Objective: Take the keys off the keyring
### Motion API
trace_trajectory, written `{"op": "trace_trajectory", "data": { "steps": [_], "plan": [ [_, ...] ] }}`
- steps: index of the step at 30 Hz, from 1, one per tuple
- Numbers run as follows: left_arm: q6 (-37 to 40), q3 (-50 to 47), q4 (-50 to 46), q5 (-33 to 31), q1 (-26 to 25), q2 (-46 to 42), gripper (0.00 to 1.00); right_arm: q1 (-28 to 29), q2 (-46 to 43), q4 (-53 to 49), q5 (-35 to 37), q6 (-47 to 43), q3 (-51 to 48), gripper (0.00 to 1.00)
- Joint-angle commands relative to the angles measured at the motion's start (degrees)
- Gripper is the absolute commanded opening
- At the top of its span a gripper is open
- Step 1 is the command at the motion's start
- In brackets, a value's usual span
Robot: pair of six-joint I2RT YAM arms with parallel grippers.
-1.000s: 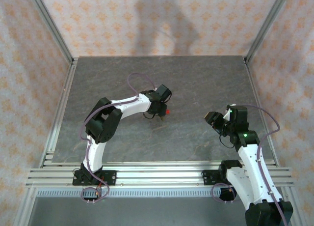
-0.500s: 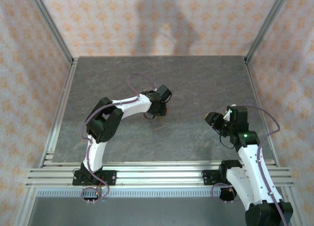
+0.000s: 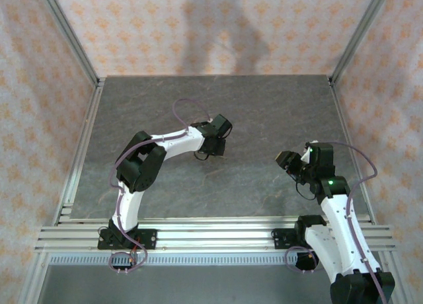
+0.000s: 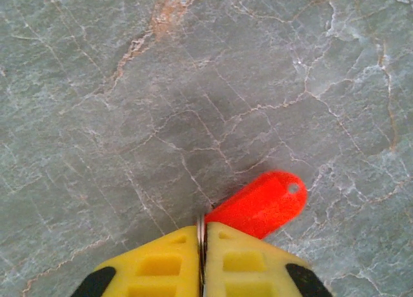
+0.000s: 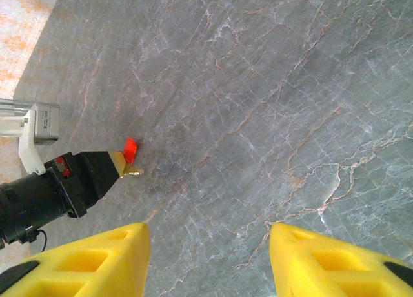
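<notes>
The left pincer (image 4: 202, 237) is clamped shut, its yellow pads pressed together on a thin silvery sliver (image 4: 201, 227) of the keyring (image 4: 258, 203); whether that sliver is ring or key I cannot tell. The keyring's red tag, a glossy rounded tab with a small hole at its far end, pokes out just beyond the tips, to their right, lying on the grey marbled table (image 4: 129, 84). Well apart from it, the right pincer (image 5: 206, 245) hangs half open and empty, facing the left one. I judge this step to be securing the ring. Next, the right pincer should probably close in, pinch a key and work it off, which calls for very fine aim.
</notes>
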Motion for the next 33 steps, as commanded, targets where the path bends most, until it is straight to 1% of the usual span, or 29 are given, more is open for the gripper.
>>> {"op": "trace_trajectory", "data": {
  "steps": [1, 5, 8, 10, 15, 19, 22, 25, 30, 32, 33],
  "plan": [
    [1.9, 1.5, -3.8, -2.7, -0.7, -2.2, 0.06, 0.0, -0.8, -0.2, 1.0, -0.1, -0.2, 0.52],
    [3.4, 2.4, -5.2, -3.5, -1.3, -4.1, 0.05, 0.0, -0.8, -0.1, 0.7, -0.2, -0.1, 0.52],
    [4.9, 3.4, -6.5, -4.0, -1.7, -5.9, 0.02, 0.0, -0.8, 0.0, 0.2, -0.3, 0.2, 0.52],
    [6.0, 3.8, -7.0, -4.0, -1.8, -7.3, 0.02, 0.0, -0.8, 0.0, -0.1, -0.4, 0.7, 0.52],
    [9.4, 5.8, -8.6, -1.9, -1.9, -12.3, 0.02, 0.1, -0.5, 0.7, -1.8, -1.1, 2.3, 0.52],
    [12.8, 6.6, -8.4, 1.8, -1.9, -17.0, 0.01, 0.0, -0.4, 3.6, -6.3, -1.4, 4.2, 0.52],
    [16.5, 6.3, -7.2, 6.1, -1.9, -20.5, 0.02, 0.0, -0.4, 8.6, -10.6, -1.1, 4.9, 0.52],
    [19.7, 6.1, -6.3, 12.5, -1.8, -23.3, 0.02, 0.0, -0.3, 15.3, -14.0, -0.6, 4.9, 0.52],
    [23.5, 5.3, -4.1, 26.2, -1.8, -27.0, 0.02, 0.8, 0.1, 25.2, -19.5, -0.1, 6.0, 0.55],
    [23.5, 4.0, -1.6, 29.2, -1.8, -28.7, 0.03, 2.2, 0.7, 27.5, -20.4, 0.2, 6.4, 0.54],
    [23.3, 3.6, -0.9, 29.7, -1.8, -29.4, 0.04, 3.3, 1.0, 28.9, -21.0, 0.5, 6.3, 0.55]
  ]
}}
